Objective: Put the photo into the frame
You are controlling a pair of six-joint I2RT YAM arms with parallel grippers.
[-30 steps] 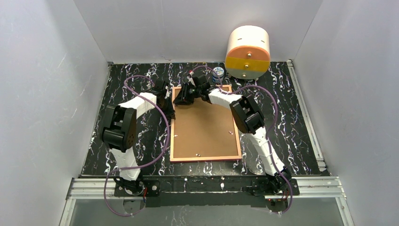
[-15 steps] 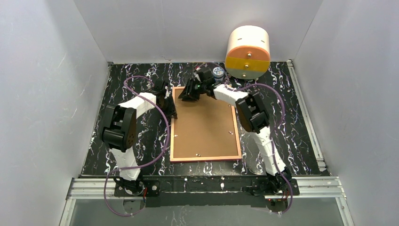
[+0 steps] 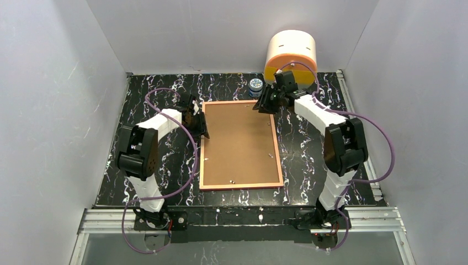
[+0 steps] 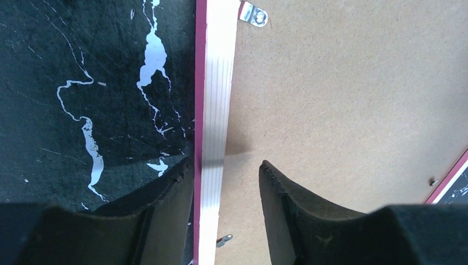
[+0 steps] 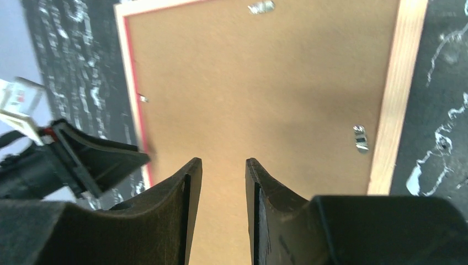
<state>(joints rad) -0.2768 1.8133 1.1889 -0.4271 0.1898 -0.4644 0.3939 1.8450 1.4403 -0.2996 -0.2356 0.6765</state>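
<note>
Frame point(image 3: 241, 186) lying face down near the middle of the surface point(image 3: 154, 94), tan rim up, with the brown backing board point(image 3: 240, 143) seated inside the rim. The photo is not visible in any view. Whether it lies under the board cannot be told.

Left pincer point(image 4: 225, 165): jaws apart, straddling the left rim. One finger stands over the surface just outside the rim and the other over the board, and nothing is clamped. Right pincer point(image 5: 222, 163): jaws apart and empty, poised above the far right corner of the frame.

The step in hand appears to be work at the rim and the backing. To do it well, any grip should close across the rim alone, squarely and low, so that the frame does not skate or tip. The small metal tabs point(image 5: 360, 138) on the board near the rim should be approached from the board side, one at a time, with the other arm steadying the frame.

Edges and room: the left and near sides of the frame have open surface. The far right corner is crowded, with a small jar point(image 3: 255, 85) just beyond it and a large drum point(image 3: 291, 58) behind the right arm. Lifting there calls for a short, steep path.
</note>
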